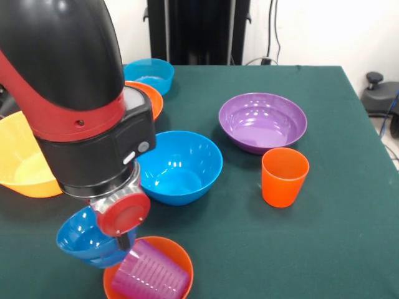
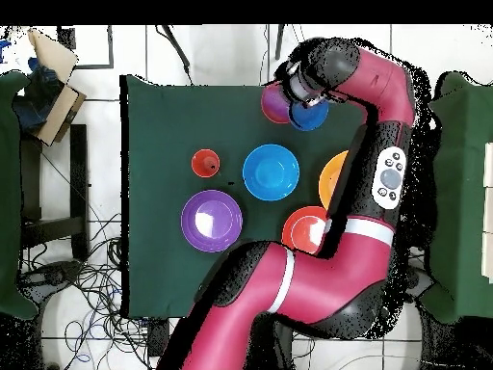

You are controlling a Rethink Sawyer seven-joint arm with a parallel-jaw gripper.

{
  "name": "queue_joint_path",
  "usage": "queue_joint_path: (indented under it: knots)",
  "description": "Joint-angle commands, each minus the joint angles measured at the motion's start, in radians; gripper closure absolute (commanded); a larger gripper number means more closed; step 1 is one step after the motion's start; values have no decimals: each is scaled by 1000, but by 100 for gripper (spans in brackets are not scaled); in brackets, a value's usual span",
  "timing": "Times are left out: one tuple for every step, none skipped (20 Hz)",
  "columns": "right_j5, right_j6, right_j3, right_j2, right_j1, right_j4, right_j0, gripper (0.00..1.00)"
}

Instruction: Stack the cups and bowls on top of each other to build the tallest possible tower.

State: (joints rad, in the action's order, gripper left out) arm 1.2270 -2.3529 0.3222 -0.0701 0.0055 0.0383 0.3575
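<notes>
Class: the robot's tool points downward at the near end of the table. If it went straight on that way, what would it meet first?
Most likely the purple cup lying in the small orange bowl, directly under the tool. The small blue bowl hangs in the jaws just beside it; depth is unclear, so that could touch first.

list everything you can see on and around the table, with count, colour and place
glossy plastic bowls: seven showing
large yellow-orange bowl: one, table's left edge in the front view
medium blue bowl: one, mid-table
wide purple bowl: one, right of centre
small teal bowl: one, far side, an orange-red bowl beside it
small blue bowl: one, near edge, held by the arm
small orange bowl: one, near edge, a purple ribbed cup lying in it
orange plastic cup: one, upright, right side
green tablecloth: one
red and black arm: one, jaws hidden
</notes>
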Motion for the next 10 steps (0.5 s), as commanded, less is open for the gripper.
queue_joint_path:
  knots:
    - [-33, 227, 10, -138, 12, 13, -27, 100]
    - [-24, 234, 5, -144, 14, 13, -26, 100]
    - [-19, 236, 2, -147, 15, 13, -25, 100]
    - [-11, 240, -2, -152, 18, 15, -25, 100]
    - [-7, 241, -4, -155, 20, 17, -25, 100]
    - [-5, 243, -9, -159, 23, 17, -25, 100]
    - [-4, 242, -10, -162, 24, 18, -25, 100]
    - [-5, 242, -11, -165, 24, 17, -25, 100]
    - [-2, 242, -11, -168, 24, 18, -25, 100]
    - [7, 242, -12, -169, 22, 16, -25, 100]
